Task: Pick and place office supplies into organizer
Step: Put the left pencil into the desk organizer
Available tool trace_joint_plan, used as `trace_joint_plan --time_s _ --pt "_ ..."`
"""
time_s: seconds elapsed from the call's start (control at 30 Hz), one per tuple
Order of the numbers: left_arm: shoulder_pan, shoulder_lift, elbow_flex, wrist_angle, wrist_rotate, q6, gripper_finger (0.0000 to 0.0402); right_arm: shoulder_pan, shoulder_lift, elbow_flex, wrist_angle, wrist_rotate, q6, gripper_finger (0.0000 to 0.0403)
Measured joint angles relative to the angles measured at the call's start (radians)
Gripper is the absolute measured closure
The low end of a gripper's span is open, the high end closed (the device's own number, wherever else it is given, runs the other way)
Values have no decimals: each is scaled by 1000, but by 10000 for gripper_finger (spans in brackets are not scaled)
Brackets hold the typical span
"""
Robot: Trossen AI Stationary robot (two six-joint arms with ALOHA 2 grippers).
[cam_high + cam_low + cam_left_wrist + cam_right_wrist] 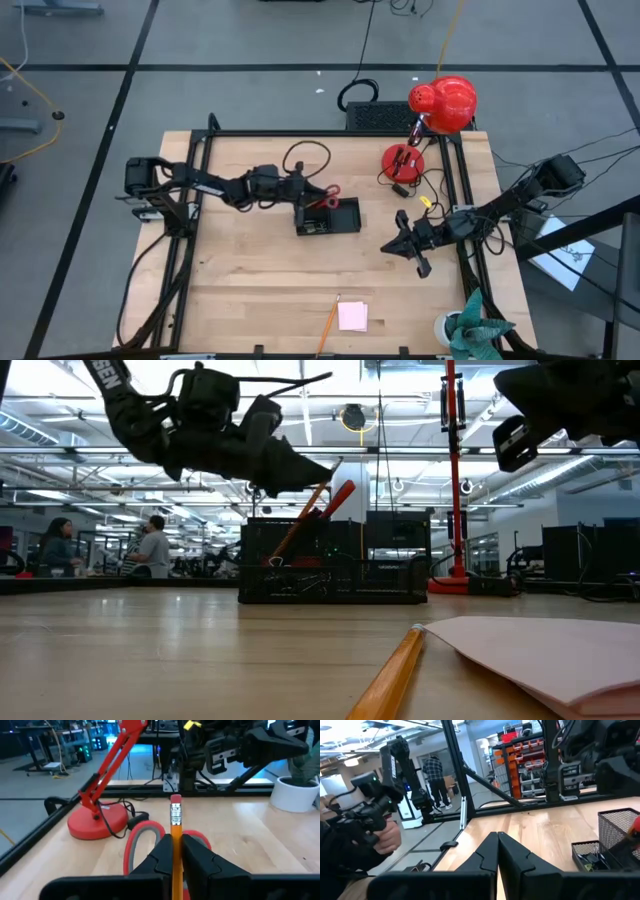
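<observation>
**Pencil clamped over the organizer**

A pencil [176, 827] is pinched between the fingers of the left gripper [175, 851], eraser end up; its lower part is hidden behind the fingers. The gripper hangs over the organizer [328, 217], near the table's [250, 270] middle. Red scissors [145, 837] stand in the taller section, handles up, blades hidden inside. What fills the low compartments is hard to make out.

A 2nd pencil [328, 325] and a pink pad [352, 316] lie side by side at the near edge, well apart from the organizer.

The right gripper [393, 243] waits right of the organizer, fingers together, holding nothing. A red lamp [404, 160] stands at the far edge.
</observation>
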Motion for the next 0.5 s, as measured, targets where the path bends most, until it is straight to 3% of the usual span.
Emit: trace_joint_plan --time_s 0.5 --pt "-2 0 -40 -37 -41 -6 371 0 0 0 19 0 -19 403"
